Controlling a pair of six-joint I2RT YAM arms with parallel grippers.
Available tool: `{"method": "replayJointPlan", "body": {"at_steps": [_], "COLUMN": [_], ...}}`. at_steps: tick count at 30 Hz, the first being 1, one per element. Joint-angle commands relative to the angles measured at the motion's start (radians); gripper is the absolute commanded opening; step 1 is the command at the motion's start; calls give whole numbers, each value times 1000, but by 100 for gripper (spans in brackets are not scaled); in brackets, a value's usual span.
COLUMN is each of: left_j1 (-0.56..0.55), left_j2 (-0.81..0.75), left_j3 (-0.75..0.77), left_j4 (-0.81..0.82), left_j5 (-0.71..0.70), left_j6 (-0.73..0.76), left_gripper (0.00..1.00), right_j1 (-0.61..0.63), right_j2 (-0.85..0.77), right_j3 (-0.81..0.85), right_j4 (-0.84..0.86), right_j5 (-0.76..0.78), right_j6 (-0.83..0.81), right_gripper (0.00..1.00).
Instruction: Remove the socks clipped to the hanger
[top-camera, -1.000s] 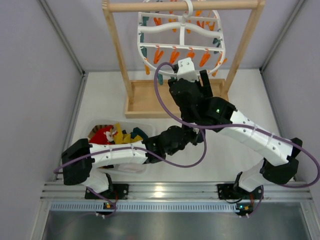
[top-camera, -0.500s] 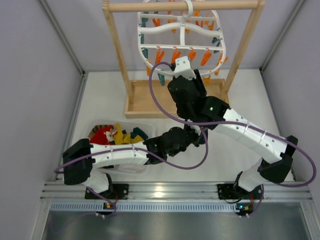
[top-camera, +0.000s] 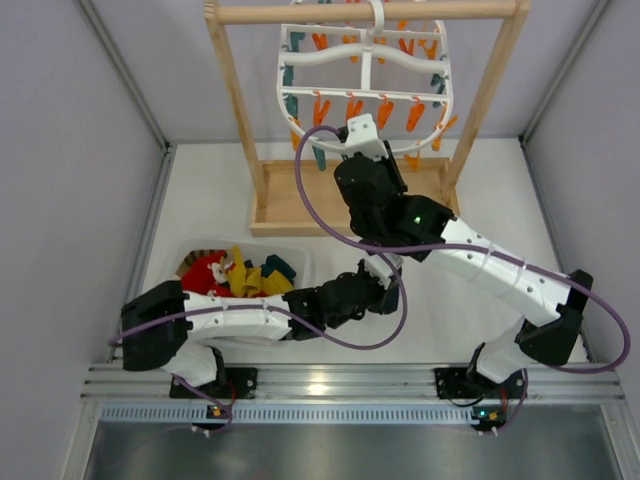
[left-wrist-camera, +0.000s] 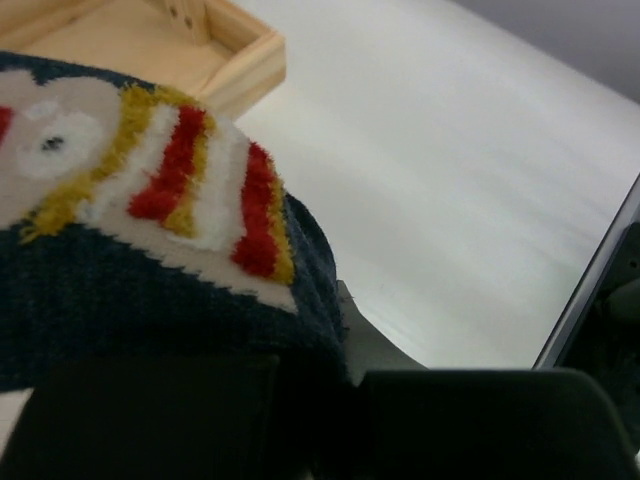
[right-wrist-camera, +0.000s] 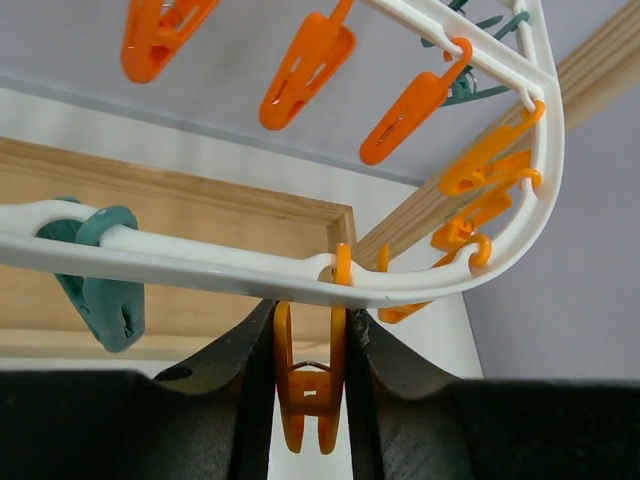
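The white hanger (top-camera: 365, 70) hangs from the wooden rack's top bar with orange and teal clips; I see no sock on it in these views. My right gripper (top-camera: 360, 135) is at its near rim, shut on an orange clip (right-wrist-camera: 310, 385) that dangles from the white rim (right-wrist-camera: 200, 265). My left gripper (top-camera: 372, 290) is low over the table, partly under the right arm. It is shut on a navy sock (left-wrist-camera: 150, 230) with a white, red and yellow patterned cuff. Red, yellow and teal socks (top-camera: 230, 272) lie in the clear bin.
The wooden rack (top-camera: 235, 100) stands at the back on its tray base (top-camera: 290, 205), whose corner shows in the left wrist view (left-wrist-camera: 235, 60). The clear bin (top-camera: 190, 250) sits at the near left. A teal clip (right-wrist-camera: 105, 290) hangs left of the right fingers.
The right gripper has barely moved at the hanger's near rim. The left gripper has drawn back toward the near edge with the navy sock.
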Motion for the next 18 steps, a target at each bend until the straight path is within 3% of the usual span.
{"method": "replayJointPlan", "body": {"at_steps": [1,3,8,10,14,18], "left_j1": [-4,-2,1,24,97,243], "left_j2": [-155,-229,-404,-477,-580,-657], "left_j3": [-89,-119,-139,-140,-144,-108], "left_j4": [6,-46,-392,-486,-698,-866], "left_j5": [-91,-142,-412,-446,-472,-434], "left_j6": [-109,-153,-206,-247,-298,-348], "left_gripper": [0,0,0,0,0,0], "right_j1": [-6,-6,-6,-5,-5,-5], "right_j2": [-58,-90,-176,-234,-340,-470], "right_j3": [-31,-51,-112,-167,-293,-446], "right_j4": [33,33,12,24,71,120], "right_j5": [-33,-64,-186,-243,-407,-523], "right_j6": [11,17,95,149,174,204], "right_gripper": [27,35,60,70,99,99]}}
